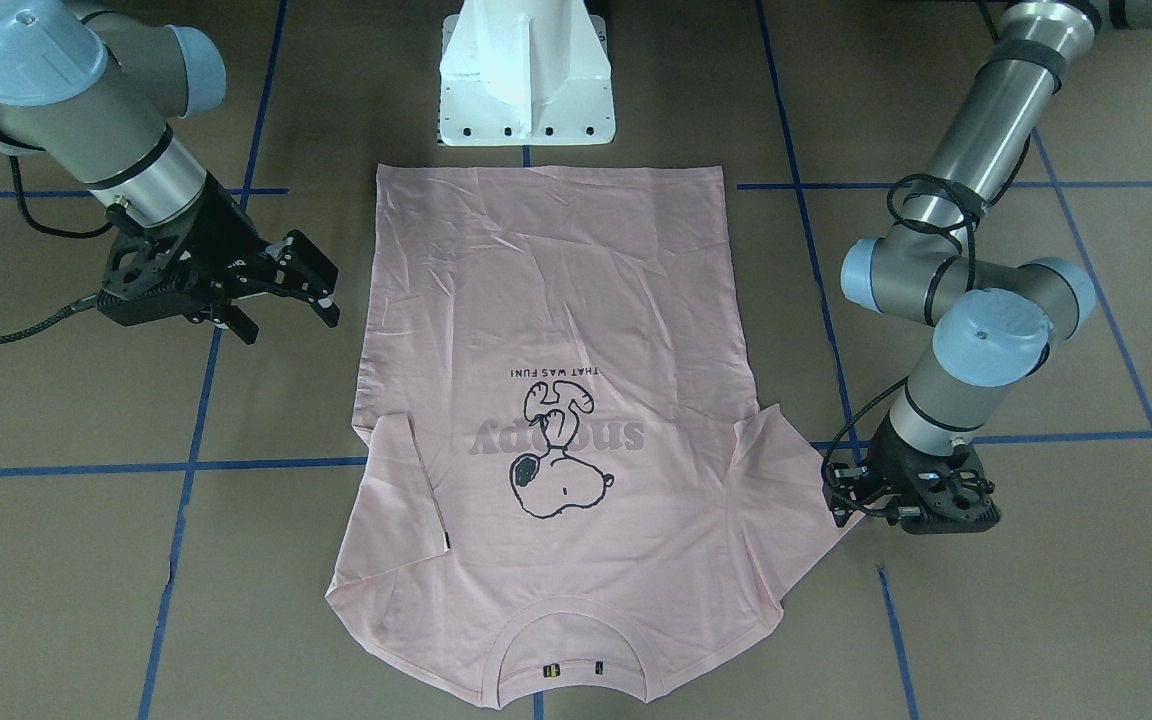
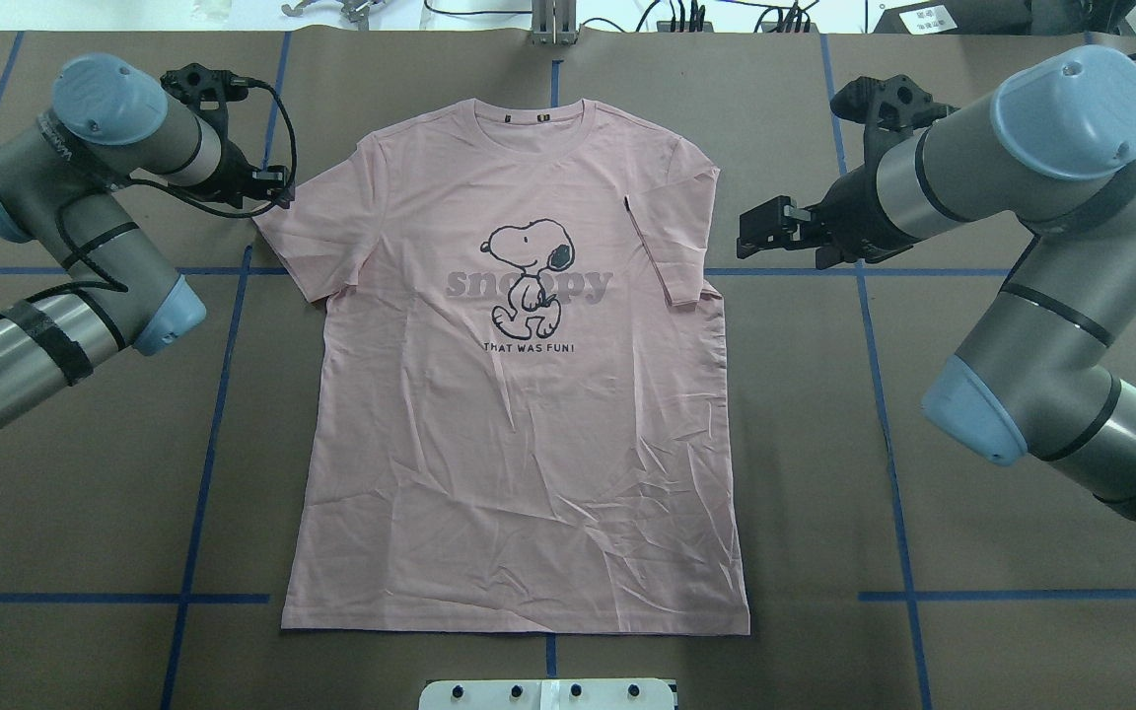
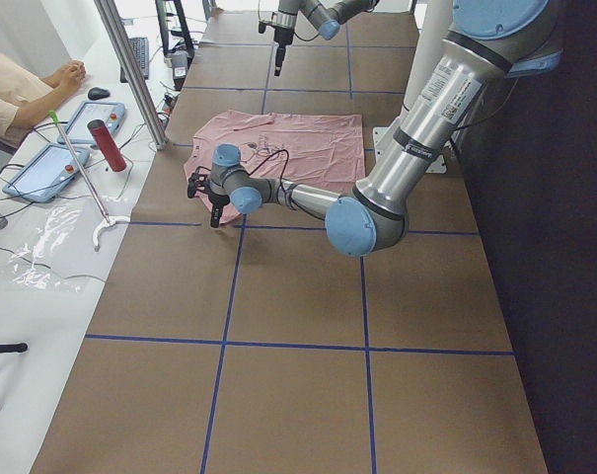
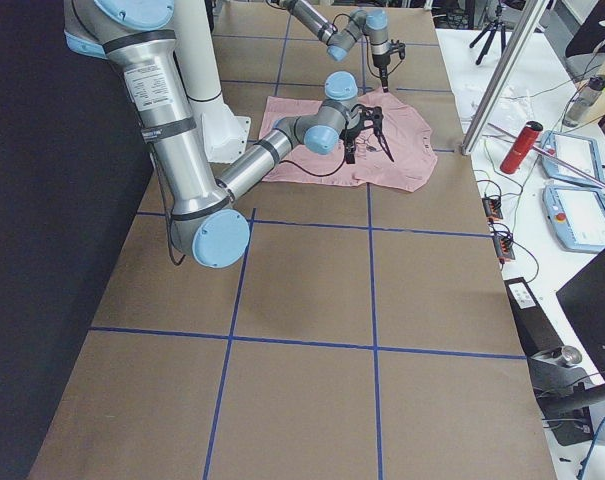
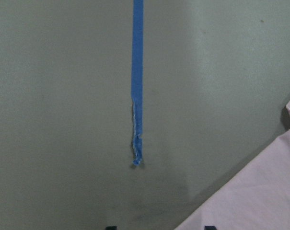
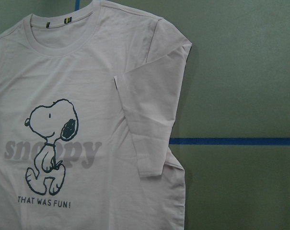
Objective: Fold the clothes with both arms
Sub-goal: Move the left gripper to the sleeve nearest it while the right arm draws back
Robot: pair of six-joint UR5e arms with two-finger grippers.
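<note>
Shirt (image 1: 556, 300) flat, print up, one sleeve folded in. Left gripper (image 1: 842, 500) spread, low at sleeve (image 1: 786, 470) tip; right gripper (image 2: 747, 235) spread, apart from shirt. Step: likely reaching. Next: pinch sleeve, fold inward.

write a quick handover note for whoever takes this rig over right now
Left end effector: open, low at the tip of the spread sleeve, not gripping it as far as the wrist view shows.
Right end effector: open, beside the other sleeve, apart from it.
T-shirt: flat on the table, print up, collar far from the base, hem near it.
Done: shirt spread out; one sleeve folded in.
Left: grasp, then make the remaining folds.
</note>
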